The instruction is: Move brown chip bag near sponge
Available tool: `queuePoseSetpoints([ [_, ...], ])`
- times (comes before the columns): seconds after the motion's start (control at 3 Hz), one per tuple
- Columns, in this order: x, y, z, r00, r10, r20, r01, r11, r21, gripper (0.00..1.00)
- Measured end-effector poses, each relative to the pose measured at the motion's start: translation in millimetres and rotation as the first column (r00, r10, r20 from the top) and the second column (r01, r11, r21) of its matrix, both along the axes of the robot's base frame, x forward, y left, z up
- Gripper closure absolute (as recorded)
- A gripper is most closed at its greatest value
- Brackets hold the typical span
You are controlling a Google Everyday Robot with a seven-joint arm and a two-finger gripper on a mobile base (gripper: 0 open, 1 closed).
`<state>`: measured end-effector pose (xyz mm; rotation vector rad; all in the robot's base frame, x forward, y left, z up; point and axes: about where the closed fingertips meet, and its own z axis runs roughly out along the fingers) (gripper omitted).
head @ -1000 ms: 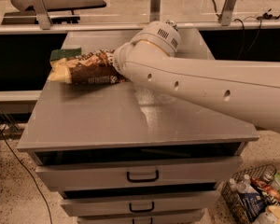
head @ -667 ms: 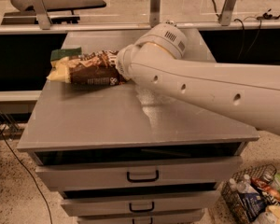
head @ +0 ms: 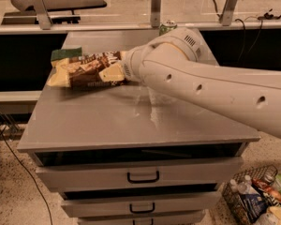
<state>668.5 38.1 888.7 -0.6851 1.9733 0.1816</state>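
Observation:
The brown chip bag (head: 84,71) lies on its side at the back left of the grey cabinet top (head: 131,121), its cream-yellow end pointing left. The sponge (head: 65,54), with its dark green top, sits right behind the bag's left end and touches it. My gripper (head: 122,72) is at the bag's right end, mostly hidden behind my white wrist (head: 173,50). My arm reaches in from the right across the cabinet top.
A green soda can (head: 167,26) stands at the back edge, partly behind my wrist. The cabinet has drawers (head: 143,176) below. A wire basket of bottles and packets (head: 257,198) sits on the floor at the lower right. Cables run along the floor at the left.
My wrist has shifted slightly to the right. The bag and the sponge have stayed where they were.

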Motion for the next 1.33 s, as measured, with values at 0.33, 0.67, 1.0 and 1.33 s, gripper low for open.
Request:
queuePoseSetpoints([
  [0.33,-13,-6,9,0.9993,0.036,0.008,-0.036,0.999,0.035,0.0],
  [0.67,-18,-8,15,0.9981,0.061,-0.013,-0.059,0.992,0.11,0.0],
  [1.0,-11,-20,-2,0.9828,0.116,-0.144,-0.079,0.968,0.239,0.0],
  [1.33,-16,-29,10,0.9727,0.161,-0.167,-0.104,0.946,0.308,0.0],
])
